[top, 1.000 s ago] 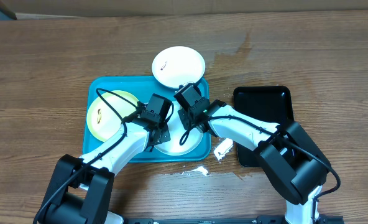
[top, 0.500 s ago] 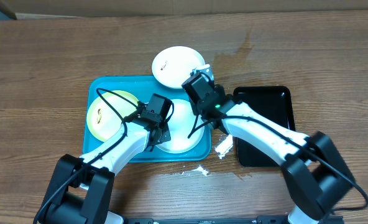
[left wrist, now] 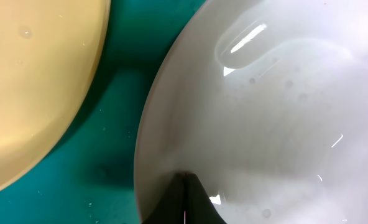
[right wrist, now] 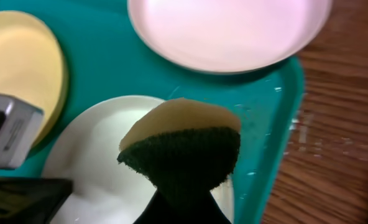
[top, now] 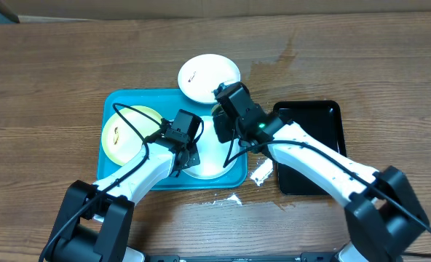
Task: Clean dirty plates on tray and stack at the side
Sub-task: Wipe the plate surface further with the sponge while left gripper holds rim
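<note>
L pincer is clenched, tips together w/ nothing seen between them, sitting at the L rim of the white plate. Can't tell if it pinches the rim or just rests on it.

R pincer is clamped on a sponge: yellow body, dark green scrub face towards the wrist cam. The sponge hangs over the far edge of that same white plate. Contact w/ the plate can't be told.

The tray lies mid-counter, long side running L-R. Inside it, the yellow-green plate is in the L half and the white plate in the R half. They sit just beside each other w/ a strip of tray between them.

The 2nd white plate is at the tray's far R corner, overlapping the rim, partly over the tray and partly over the counter. It has a small dark smear near its L side.

A black tray sits on the counter to the R of the turquoise one, apart from it. White scraps lie between the two trays, w/ more on the counter by the tray's near edge.
</note>
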Tool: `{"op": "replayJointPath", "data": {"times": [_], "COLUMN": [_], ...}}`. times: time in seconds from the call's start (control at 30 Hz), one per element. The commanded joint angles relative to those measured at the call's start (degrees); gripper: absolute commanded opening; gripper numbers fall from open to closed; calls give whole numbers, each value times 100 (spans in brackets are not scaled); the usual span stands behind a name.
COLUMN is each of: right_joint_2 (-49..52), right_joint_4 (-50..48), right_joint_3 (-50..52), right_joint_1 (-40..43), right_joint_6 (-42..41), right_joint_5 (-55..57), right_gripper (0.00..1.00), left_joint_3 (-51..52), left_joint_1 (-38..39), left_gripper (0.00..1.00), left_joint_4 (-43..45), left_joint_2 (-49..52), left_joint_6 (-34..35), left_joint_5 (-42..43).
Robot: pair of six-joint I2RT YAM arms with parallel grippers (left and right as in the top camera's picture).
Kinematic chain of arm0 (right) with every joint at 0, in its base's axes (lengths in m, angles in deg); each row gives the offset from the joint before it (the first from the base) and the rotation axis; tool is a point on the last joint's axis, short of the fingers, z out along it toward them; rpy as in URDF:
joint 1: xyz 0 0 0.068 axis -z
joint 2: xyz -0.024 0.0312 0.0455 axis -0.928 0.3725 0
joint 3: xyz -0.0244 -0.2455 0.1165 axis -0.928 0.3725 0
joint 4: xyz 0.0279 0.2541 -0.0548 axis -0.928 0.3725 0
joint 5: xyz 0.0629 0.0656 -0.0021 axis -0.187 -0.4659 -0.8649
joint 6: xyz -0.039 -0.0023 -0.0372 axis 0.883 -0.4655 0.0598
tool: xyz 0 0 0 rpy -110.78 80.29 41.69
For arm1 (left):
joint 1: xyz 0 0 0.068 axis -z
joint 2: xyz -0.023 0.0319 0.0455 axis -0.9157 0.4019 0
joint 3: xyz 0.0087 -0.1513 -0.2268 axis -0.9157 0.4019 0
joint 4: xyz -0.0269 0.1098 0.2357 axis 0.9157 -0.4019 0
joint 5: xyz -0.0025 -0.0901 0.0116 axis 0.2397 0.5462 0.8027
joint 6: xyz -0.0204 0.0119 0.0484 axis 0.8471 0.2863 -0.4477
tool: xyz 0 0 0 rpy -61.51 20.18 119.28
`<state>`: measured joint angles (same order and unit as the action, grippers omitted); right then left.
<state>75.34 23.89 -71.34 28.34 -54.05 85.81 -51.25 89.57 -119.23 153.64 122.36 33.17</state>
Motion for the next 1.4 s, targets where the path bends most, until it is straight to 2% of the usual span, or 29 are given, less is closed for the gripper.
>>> {"op": "replayJointPath", "data": {"times": [0.0,0.33,0.6,0.87,1.1,1.37], "right_joint_2": [516,1187,1226,1217,966,442], "right_joint_4": [-151,-538,-669,-927,-957,-1091], "right_joint_3": [81,81,59,33,33,33], "right_joint_1": [-26,-35,-24,-24,-24,-24], "right_joint_6": [-22,17,192,55,-446,-612], "right_joint_5": [-448,-518,949,1217,2120,2430], "right_gripper": [4,4,4,4,4,4], "left_joint_3": [426,426,426,426,426,426], "left_joint_1": [-11,-11,-11,-11,-11,-11], "left_gripper": [4,4,4,4,4,4], "left_joint_4": [-260,-260,-262,-280,-282,-289], "left_joint_2": [492,492,492,492,492,492], "left_joint_6": [-114,-114,-114,-114,-114,-116], "left_joint_5": [28,28,26,9,7,7]}}
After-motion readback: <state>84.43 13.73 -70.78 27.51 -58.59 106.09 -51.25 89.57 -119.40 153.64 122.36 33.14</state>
